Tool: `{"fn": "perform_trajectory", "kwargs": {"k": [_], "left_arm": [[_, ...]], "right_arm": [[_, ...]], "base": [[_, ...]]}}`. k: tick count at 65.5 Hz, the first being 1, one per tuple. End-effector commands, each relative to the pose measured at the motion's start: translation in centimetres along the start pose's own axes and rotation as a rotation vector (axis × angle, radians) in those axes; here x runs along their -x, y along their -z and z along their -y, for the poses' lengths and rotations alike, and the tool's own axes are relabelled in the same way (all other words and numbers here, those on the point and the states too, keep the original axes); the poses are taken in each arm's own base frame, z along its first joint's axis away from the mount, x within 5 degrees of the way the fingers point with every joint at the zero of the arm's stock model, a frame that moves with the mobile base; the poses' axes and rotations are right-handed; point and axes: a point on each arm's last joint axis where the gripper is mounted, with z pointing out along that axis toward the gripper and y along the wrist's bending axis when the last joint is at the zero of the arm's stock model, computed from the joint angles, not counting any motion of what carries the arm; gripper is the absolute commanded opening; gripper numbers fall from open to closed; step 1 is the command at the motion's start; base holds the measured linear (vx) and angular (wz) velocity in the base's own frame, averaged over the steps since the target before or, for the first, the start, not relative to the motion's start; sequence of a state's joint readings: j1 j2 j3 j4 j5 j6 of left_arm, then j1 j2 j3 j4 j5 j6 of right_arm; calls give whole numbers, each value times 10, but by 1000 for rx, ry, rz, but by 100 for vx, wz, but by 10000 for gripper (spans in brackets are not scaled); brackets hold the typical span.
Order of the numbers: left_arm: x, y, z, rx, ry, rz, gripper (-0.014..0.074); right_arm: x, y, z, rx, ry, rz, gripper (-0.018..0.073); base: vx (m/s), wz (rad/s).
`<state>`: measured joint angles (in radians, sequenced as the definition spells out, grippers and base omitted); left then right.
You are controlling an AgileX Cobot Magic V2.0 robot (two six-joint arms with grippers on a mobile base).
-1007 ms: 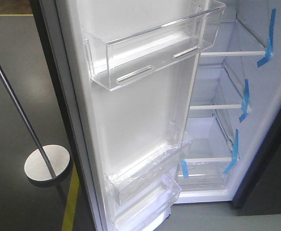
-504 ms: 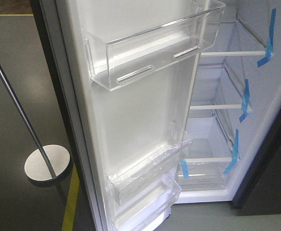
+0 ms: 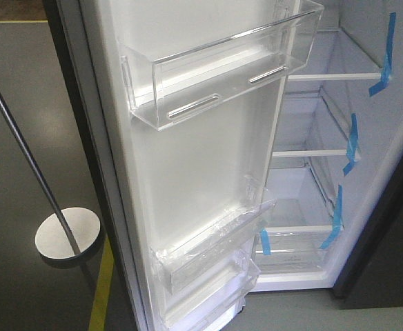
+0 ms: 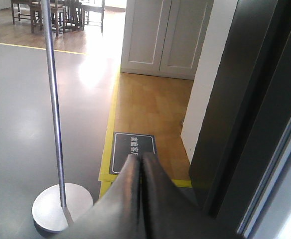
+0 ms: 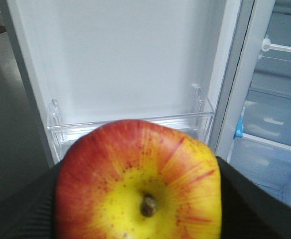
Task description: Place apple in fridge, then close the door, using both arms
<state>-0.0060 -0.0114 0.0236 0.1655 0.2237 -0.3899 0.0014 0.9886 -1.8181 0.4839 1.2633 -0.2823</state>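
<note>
Apple [image 5: 138, 181], seemingly in right gripper [image 5: 138, 211], before open door's [image 5: 120, 59] clear bin [image 5: 61, 134].

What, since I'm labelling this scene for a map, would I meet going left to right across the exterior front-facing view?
metal stand on its round base → the door, open, with clear bins on its white lining → the fridge interior → blue tape strips at the shelves' right ends

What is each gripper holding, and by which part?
The right gripper holds the apple by its two sides, stem end toward the wrist camera. The left gripper is shut and holds nothing.
</note>
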Motion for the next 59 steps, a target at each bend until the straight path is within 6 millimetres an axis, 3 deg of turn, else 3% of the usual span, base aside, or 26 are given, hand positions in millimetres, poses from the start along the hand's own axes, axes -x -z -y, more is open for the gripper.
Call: {"fn": "perform_trajectory", "kwargs": {"k": [1, 23, 30, 39, 45, 59], "left_arm": [[12, 3, 4, -37, 6, 94, -6], [12, 3, 4, -37, 6, 94, -6], [12, 3, 4, -37, 6, 94, -6], [12, 3, 4, -37, 6, 94, -6], [12, 3, 4, -37, 6, 94, -6], [12, 3, 4, -37, 6, 94, -6]], "right_arm": [[10, 4, -1, -8, 9, 95, -8], [17, 3, 2, -25, 2, 167, -8], [31, -12, 6, 23, 11, 279, -8], [44, -57, 18, 163, 40, 350, -6], [46, -100, 31, 279, 25, 365, -6], [29, -193, 70, 377, -57, 343, -3]], "base": [[0, 0], [0, 0], [0, 0], [0, 0], [0, 0], [0, 0]]}}
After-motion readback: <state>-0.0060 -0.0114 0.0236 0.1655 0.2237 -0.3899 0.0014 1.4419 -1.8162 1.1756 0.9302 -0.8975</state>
